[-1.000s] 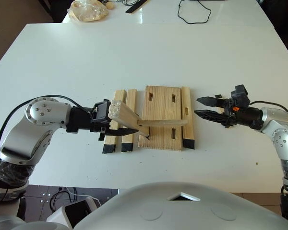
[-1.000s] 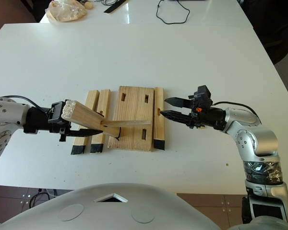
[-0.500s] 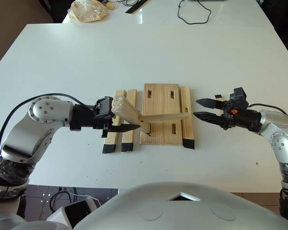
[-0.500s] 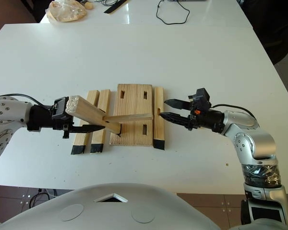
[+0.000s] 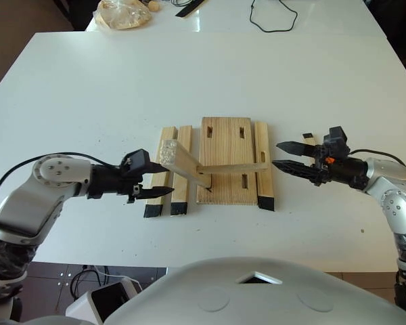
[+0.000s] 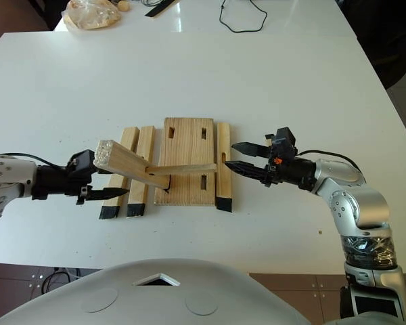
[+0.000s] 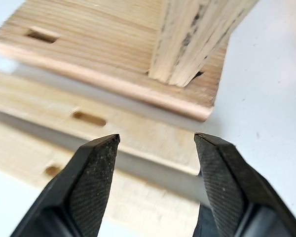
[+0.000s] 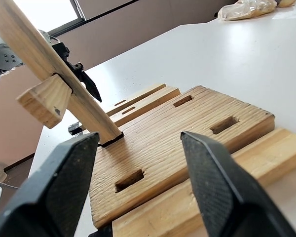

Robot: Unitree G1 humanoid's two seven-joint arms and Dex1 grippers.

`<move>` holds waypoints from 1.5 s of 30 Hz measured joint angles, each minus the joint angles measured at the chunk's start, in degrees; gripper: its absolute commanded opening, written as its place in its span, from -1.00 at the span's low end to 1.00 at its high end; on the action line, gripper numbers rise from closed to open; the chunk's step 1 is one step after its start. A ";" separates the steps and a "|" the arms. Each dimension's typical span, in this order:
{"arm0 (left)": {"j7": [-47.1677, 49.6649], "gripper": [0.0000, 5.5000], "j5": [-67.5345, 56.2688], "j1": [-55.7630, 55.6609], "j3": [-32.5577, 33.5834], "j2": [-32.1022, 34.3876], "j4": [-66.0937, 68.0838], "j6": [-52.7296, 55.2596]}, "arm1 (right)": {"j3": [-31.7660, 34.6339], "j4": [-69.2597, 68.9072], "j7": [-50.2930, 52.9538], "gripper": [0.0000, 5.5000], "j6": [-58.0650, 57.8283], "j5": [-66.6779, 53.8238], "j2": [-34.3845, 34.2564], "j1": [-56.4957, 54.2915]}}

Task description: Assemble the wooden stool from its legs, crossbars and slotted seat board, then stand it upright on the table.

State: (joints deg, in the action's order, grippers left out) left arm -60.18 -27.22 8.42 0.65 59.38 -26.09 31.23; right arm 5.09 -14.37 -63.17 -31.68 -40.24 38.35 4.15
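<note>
Task things: the seat board [image 5: 227, 139] lies flat mid-table [image 5: 122, 88] with its slots facing up. That suits pushing the legs in from above.
Fitted leg: one leg [image 5: 183, 164] has its foot in the near-left slot of the board. It leans out to the left and is not plumb. The left wrist view shows a dark gap at the slot's edge, so I judge it only partly seated.
Crossbar: a crossbar [image 5: 233, 166] runs from that leg to the right, above the board. Its free end is over the board's right edge and is joined to nothing yet.
Spare legs: two legs [image 5: 181, 196] lie side by side just left of the board, with a small gap between them. A third leg [image 5: 262, 183] lies along the board's right edge. All are parallel to the board with their black tips nearest the robot, which looks like staging for easy pickup.
Left gripper: the left gripper [image 7: 157, 139] is low over the two spare legs, just left of the fitted leg's foot. Its fingers are spread and hold nothing. The leg stands on its own in the slot.
Right gripper: the right gripper [image 5: 277, 154] is just right of the third leg and points at the crossbar's free end. Its fingers are spread and empty. This is a likely position for taking the crossbar end or the third leg.
Progress (judgement): early. One leg of four is in and the stool is not upright.
Risk (judgement): the leaning leg could lever out of its slot if the crossbar is nudged.
</note>
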 measured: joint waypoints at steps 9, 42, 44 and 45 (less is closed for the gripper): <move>11.37 0.03 -0.06 10.88 6.45 -3.16 -11.48 9.37 | 3.30 -4.38 3.58 0.10 1.03 -0.05 -0.43 6.71; 18.08 0.03 2.53 9.27 9.71 -8.00 2.74 12.73 | 3.04 -5.93 6.72 0.10 3.37 1.06 -1.76 8.56; 17.33 0.03 2.06 8.33 9.99 -8.00 2.87 12.92 | 2.69 -5.93 6.73 0.10 3.71 1.57 -1.76 8.56; 17.18 0.03 2.07 8.32 9.96 -8.02 2.99 12.92 | 2.52 -5.89 6.73 0.10 3.80 1.77 -1.76 8.55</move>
State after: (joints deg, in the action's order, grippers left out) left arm -43.01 -25.14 16.74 10.61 51.36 -23.10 44.15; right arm 7.61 -20.26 -56.44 -27.88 -38.48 36.59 12.70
